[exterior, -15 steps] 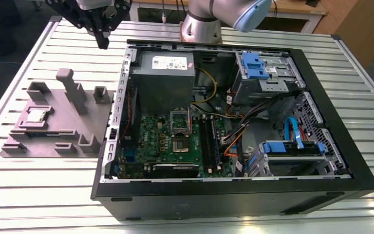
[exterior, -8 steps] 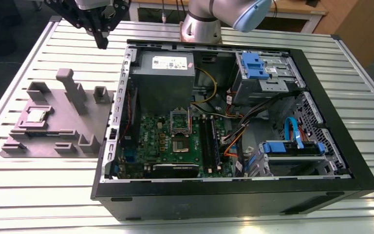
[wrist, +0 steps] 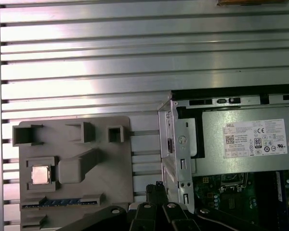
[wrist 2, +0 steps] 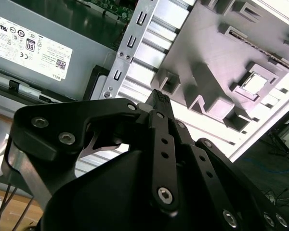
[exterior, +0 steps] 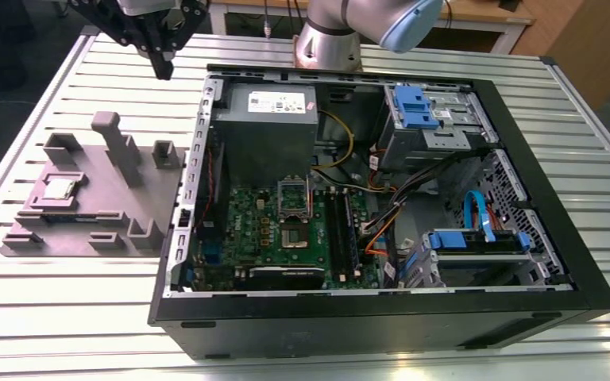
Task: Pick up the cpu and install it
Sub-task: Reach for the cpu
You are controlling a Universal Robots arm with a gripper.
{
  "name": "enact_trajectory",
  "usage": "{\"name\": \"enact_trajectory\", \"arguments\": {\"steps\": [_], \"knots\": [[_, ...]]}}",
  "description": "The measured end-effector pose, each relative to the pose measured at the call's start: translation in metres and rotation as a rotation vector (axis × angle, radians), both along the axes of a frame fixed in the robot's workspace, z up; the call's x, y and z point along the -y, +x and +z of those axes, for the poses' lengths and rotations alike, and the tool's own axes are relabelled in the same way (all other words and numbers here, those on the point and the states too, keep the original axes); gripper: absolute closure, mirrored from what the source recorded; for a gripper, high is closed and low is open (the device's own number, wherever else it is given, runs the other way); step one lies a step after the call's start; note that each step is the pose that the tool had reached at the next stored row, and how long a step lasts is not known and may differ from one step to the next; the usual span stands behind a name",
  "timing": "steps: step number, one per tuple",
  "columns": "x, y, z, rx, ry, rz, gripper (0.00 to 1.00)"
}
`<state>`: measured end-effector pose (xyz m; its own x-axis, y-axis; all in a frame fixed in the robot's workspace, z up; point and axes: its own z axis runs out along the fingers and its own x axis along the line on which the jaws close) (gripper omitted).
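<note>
socket point(exterior: 295, 235): in the open computer case point(exterior: 390, 317), judged not yet filled.
cpu point(exterior: 59, 187): laid flat in a recess of the grey-mauve holder block point(exterior: 88, 230), on the table point(exterior: 72, 309).
pincer point(exterior: 163, 67): closed, nothing held, well apart from cpu.
step: approach for pickup judged; opening and centring over cpu called for.

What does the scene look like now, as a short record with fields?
cpu: lies in a recess of the grey fixture block, nothing touching it
gripper: shut, empty, hangs over the slatted table, apart from the cpu
computer case: open, lying on its side, motherboard visible
task state: cpu not yet picked up
</note>
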<state>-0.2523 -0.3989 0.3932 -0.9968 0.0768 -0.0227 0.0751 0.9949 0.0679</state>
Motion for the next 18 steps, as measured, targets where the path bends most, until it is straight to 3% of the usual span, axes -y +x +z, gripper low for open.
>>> {"name": "enact_trajectory", "arguments": {"steps": [18], "knots": [[0.0,-0.0036,0.0,0.0,0.0,0.0,0.9]]}}
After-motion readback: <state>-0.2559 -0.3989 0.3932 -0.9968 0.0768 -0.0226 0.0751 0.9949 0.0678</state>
